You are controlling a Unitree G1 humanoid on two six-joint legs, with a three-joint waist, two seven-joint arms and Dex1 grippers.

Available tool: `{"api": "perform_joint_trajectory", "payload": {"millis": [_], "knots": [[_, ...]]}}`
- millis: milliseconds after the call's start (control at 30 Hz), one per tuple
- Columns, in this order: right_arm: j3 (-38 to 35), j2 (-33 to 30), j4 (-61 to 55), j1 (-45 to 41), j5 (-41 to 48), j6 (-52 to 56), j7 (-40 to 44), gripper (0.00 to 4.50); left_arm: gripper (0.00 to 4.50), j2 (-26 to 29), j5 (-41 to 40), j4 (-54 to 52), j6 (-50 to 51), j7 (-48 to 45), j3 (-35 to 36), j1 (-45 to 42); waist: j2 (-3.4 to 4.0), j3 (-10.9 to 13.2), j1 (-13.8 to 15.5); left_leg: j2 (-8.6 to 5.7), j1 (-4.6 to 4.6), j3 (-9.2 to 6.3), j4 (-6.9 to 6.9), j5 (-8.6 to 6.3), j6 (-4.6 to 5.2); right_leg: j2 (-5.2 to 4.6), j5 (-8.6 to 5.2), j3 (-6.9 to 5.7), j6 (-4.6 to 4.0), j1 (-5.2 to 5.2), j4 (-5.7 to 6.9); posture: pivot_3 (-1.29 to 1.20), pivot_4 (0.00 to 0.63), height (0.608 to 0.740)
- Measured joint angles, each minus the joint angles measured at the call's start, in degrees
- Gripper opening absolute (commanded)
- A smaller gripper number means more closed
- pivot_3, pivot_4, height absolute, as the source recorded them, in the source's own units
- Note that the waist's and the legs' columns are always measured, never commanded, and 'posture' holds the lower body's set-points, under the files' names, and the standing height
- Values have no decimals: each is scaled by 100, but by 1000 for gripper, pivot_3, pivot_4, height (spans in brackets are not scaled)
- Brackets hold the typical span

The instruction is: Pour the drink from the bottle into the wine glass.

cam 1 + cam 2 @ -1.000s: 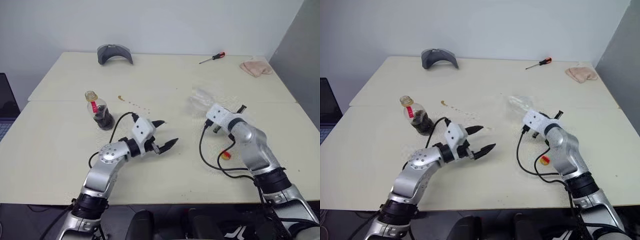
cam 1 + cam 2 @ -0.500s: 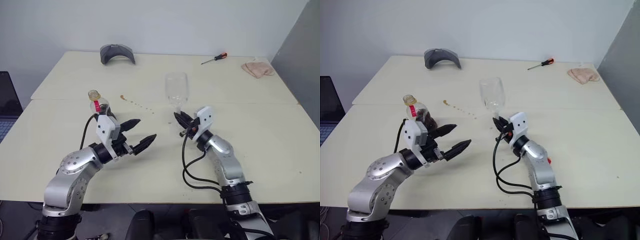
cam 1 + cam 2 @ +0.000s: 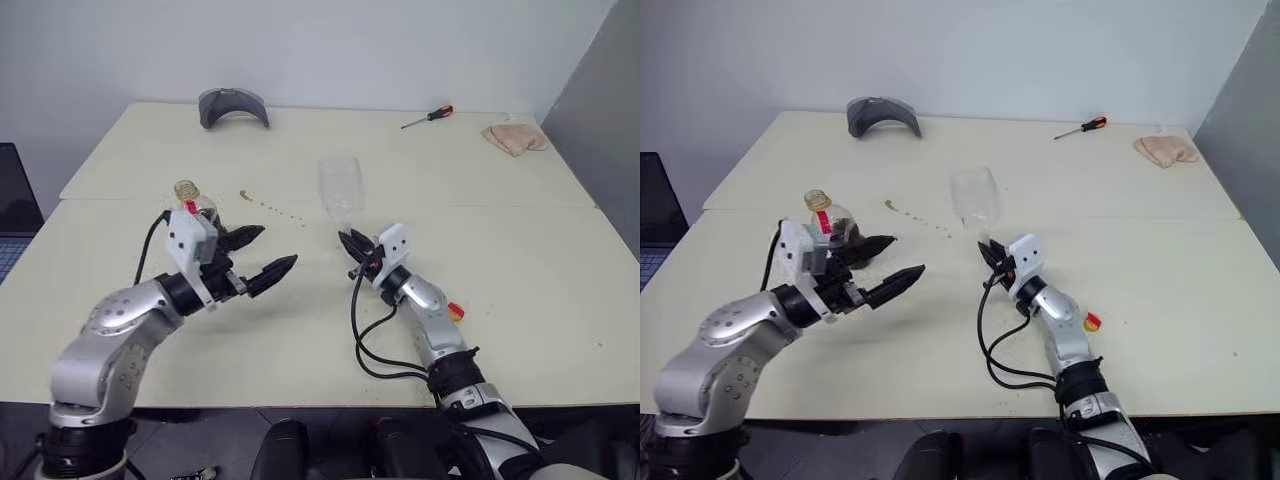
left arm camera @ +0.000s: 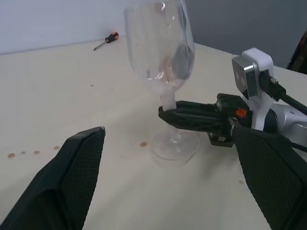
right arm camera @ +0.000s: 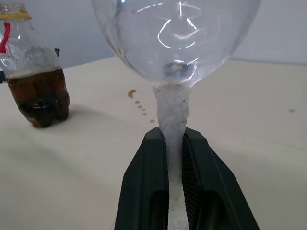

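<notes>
Pinching the thin stem of the clear stemmed wine glass, the right claw is clamped tight, holding it upright near the middle of the cream worktop. The left claw hangs spread wide and empty just beside the small clear plastic bottle with its yellow neck ring, dark brown drink filling its lower half.

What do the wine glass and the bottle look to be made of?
Wine glass: clear, glossy, sharp reflections on the bowl; glass or hard plastic, can't tell which. Bottle: thin clear plastic by its look, lobed base, yellow neck ring, dark drink inside.
</notes>
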Motion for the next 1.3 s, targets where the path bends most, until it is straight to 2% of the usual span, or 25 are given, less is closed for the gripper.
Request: {"api": "perform_joint_trajectory", "payload": {"millis": [33, 100, 167, 433, 467, 900, 1300], "knots": [[14, 1, -3, 18, 3, 0, 5, 112, 4500, 33, -34, 0, 30, -7, 15, -7, 0, 0, 0, 0, 0, 0, 0, 0, 0, 0, 0, -1, 0, 0, 0, 0, 150, 740], [45, 1, -37, 46, 30, 4, 28, 821, 4500, 150, -121, 0, 75, -76, 47, -1, 0, 0, -1, 1, 0, -1, 0, 0, 0, 0, 0, -1, 0, 0, 0, 0, 150, 740], [99, 4, -144, 81, 42, 14, 86, 1346, 4500, 324, -169, 2, 103, -169, 139, 0, 0, 0, -2, 1, 0, -1, -1, 0, 0, 0, 0, -1, 0, -1, 0, 0, 150, 740], [214, -105, -370, 363, 58, 256, 252, 4214, 4500, 430, -172, 41, 47, -260, 216, -17, 0, 0, 6, -1, 0, 0, 0, 0, 0, -1, 0, -1, 0, 0, 0, 0, 150, 740], [243, -129, -381, 394, 42, 270, 244, 4450, 4500, 432, -172, 41, 38, -261, 216, -19, 0, 0, 5, -1, 0, 0, 0, 0, 0, -1, 0, 0, 0, 0, 0, 0, 150, 740], [262, -314, -1000, 727, -85, 1199, -153, 4450, 4500, 466, -91, 202, -213, -385, 213, -76, -1, -1, 4, -1, 1, 0, -1, 0, 0, -1, -1, -1, 0, 0, 0, 0, 150, 740], [385, -838, -3042, 1166, 466, 2438, 244, 4450, 4500, 462, 241, 340, -360, -425, 187, 338, -2, -1, 5, 0, 1, 0, -1, -1, 0, -1, -1, -1, 0, -1, -1, 0, 150, 740]]}}
